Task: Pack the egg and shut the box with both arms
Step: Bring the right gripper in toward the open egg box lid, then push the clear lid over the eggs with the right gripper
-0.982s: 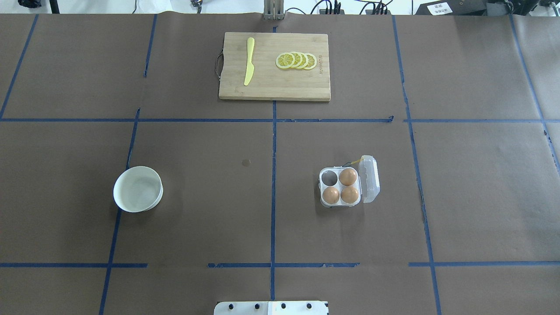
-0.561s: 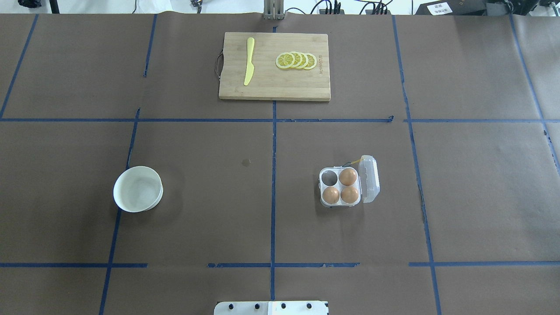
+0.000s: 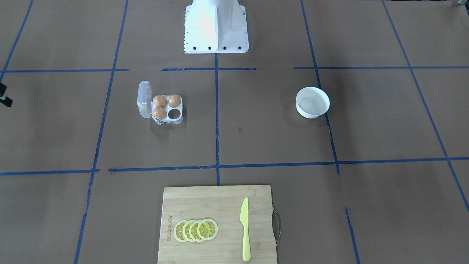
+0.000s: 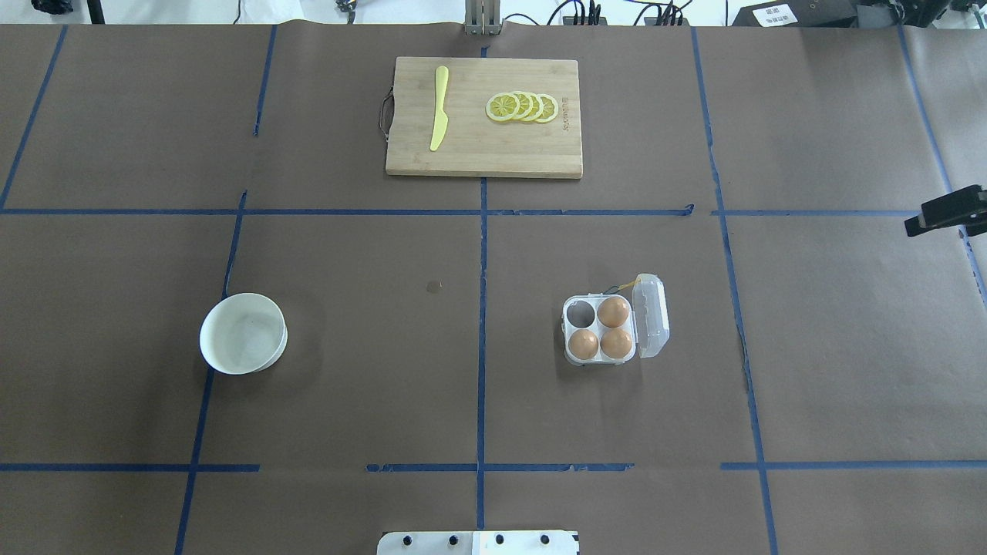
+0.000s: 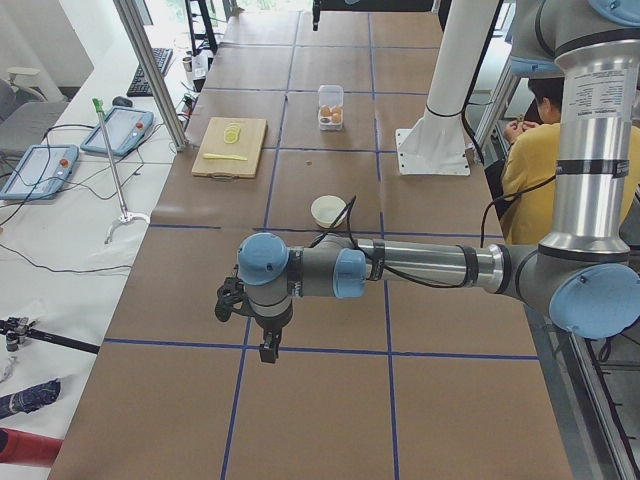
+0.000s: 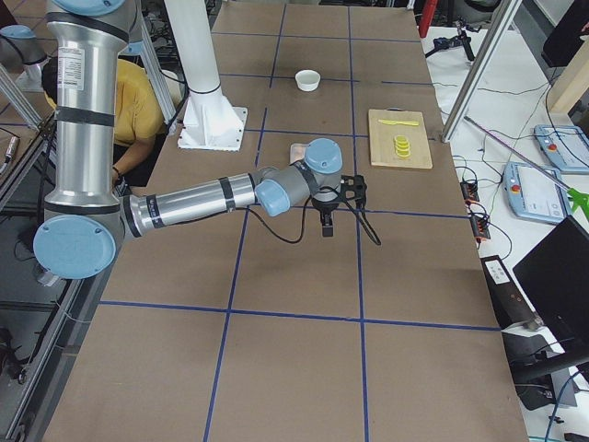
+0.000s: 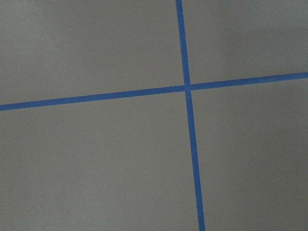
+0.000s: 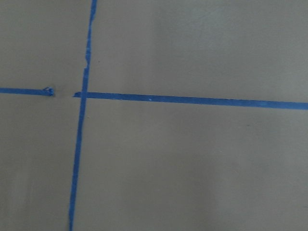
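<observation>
The clear egg carton [image 4: 572, 356] sits right of the table's middle, its lid [image 4: 651, 316] standing open on the right side. Three tan eggs lie in its cups: one at the far right [image 4: 613, 311], two in the near row [image 4: 584, 341]. The far left cup [image 4: 581, 312] is empty. The carton also shows in the front view [image 3: 178, 120]. A black part of my right gripper [image 4: 944, 212] pokes in at the right edge, far from the carton; I cannot tell whether it is open. My left gripper [image 5: 269, 348] hangs over bare table, seen only from the side.
A white bowl [image 4: 243, 333] stands at the left and looks empty. A wooden cutting board [image 4: 484, 158] at the far middle carries a yellow knife [image 4: 439, 108] and lemon slices [image 4: 523, 106]. Blue tape lines cross the brown table cover. The white pedestal [image 3: 216, 25] stands at the near edge.
A black part of my right gripper has come into the overhead view at the right edge. The carton, eggs and bowl have not moved.
</observation>
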### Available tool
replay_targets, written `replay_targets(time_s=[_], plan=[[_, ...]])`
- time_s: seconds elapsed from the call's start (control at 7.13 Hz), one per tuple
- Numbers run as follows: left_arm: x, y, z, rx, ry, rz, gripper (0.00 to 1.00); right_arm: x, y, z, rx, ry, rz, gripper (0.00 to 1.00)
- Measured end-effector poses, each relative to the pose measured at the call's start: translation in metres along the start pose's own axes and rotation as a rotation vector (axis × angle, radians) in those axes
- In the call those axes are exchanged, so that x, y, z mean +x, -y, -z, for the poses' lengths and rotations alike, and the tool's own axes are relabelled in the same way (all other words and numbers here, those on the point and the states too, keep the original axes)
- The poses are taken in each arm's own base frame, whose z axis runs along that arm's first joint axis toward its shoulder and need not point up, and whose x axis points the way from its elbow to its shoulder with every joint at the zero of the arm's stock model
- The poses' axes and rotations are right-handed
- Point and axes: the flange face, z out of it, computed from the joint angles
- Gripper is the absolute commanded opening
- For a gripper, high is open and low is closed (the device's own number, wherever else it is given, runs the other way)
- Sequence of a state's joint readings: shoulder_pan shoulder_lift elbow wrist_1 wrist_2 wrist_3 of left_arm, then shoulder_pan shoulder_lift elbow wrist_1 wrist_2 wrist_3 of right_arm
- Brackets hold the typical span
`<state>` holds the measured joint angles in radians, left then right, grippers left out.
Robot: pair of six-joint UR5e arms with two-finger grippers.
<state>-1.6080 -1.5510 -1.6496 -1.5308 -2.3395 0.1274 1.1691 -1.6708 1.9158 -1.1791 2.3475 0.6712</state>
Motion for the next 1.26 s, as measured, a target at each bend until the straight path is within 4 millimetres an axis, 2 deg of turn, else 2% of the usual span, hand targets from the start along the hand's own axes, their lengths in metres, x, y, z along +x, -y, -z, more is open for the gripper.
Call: replay_targets(time_s=[0.42, 0.56, 0.7, 0.98, 1.26], plan=[[0.004, 0.006, 0.004, 0.008, 0.000, -0.010, 1.00, -0.095, -0.042, -0.073, 0.020, 0.056, -0.095, 1.00], [0.005, 0.007, 0.004, 0.010, 0.000, -0.012, 1.00, -0.129, -0.053, -0.092, 0.043, 0.073, -0.087, 0.43], [0.005, 0.008, 0.005, 0.012, 0.000, -0.014, 1.00, -0.163, -0.063, -0.110, 0.071, 0.085, -0.078, 0.02], [0.005, 0.009, 0.005, 0.015, 0.000, -0.017, 1.00, -0.223, -0.073, -0.128, 0.103, 0.133, -0.098, 0.00], [0.006, 0.009, 0.005, 0.016, 0.001, -0.019, 1.00, -0.270, -0.072, -0.126, 0.109, 0.196, -0.084, 0.00]])
